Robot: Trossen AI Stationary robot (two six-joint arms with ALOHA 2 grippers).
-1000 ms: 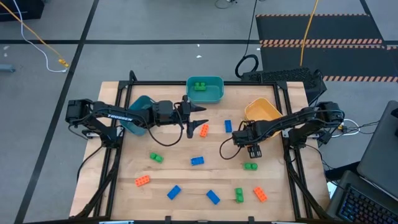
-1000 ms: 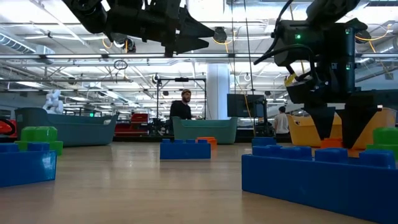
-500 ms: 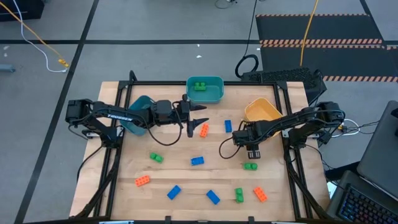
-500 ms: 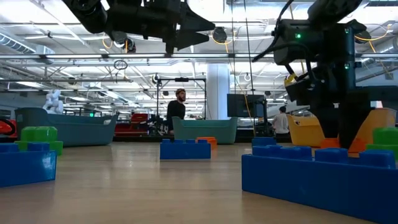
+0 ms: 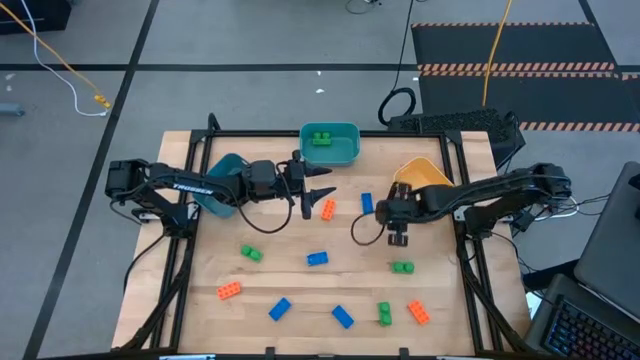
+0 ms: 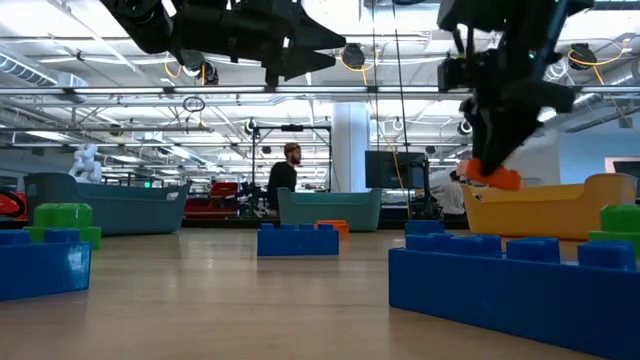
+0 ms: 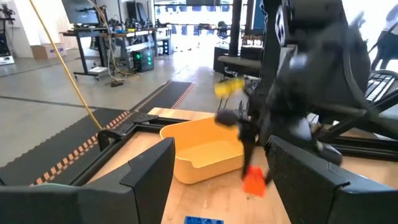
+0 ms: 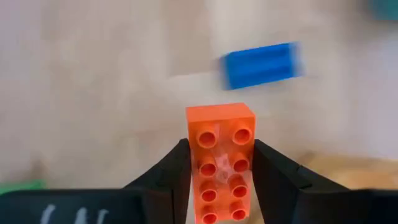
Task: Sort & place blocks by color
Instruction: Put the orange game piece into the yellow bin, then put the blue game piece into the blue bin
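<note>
The right claw [image 8: 219, 180] is clamped on an orange block [image 8: 221, 158], lifted beside the orange-yellow bin [image 5: 422, 177]. The left claw [image 5: 318, 186] hovers, fingers apart. One green block sits binned; some ten remain on the bench [image 5: 290, 270].

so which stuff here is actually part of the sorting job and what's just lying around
Part of the job:
orange block held in the right gripper
loose blocks, e.g. blue block
teal bin
orange-yellow bin
blue bin

Lying about:
keyboard
yellow cable
</note>
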